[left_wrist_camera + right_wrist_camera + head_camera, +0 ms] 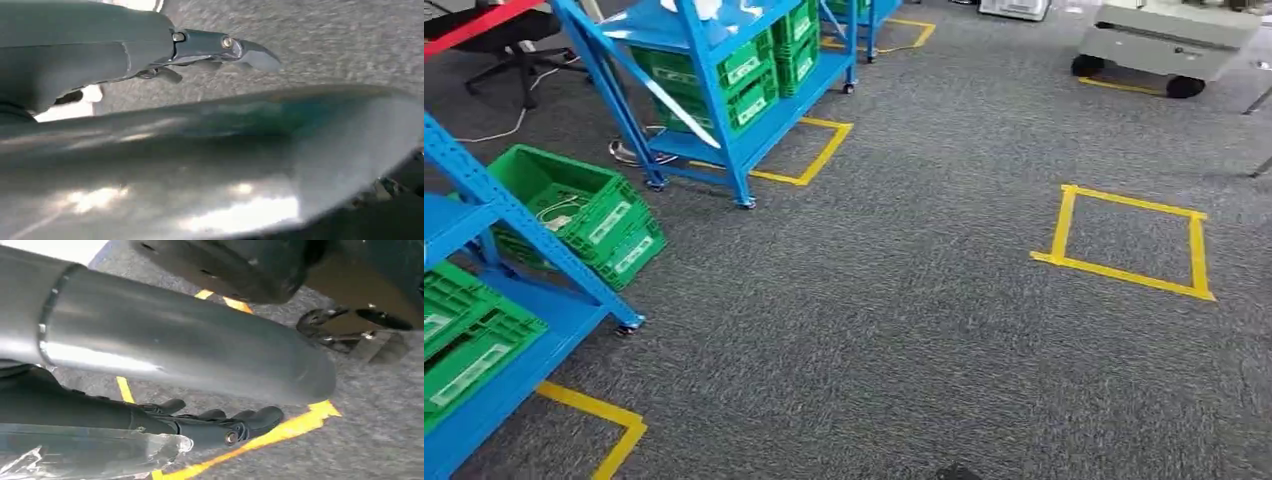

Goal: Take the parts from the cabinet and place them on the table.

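Judging by the frames, the task stands mid-transit or before pickup; no table appears. The right hand point(220, 427) hangs over the carpet point(904, 330), fingers lying together and roughly straight, with a clear plastic bag point(90, 452) just beside it; whether the hand holds the bag cannot be told, nor whether that is a part. The left hand point(220, 50) hangs likewise, fingers extended; its state cannot be told. Green bins point(584, 210) sit in blue shelving point(714, 90) at left, near and far. Yellow tape squares point(1129, 245) mark the grey carpet; a wheeled unit point(1164, 45) stands far right.
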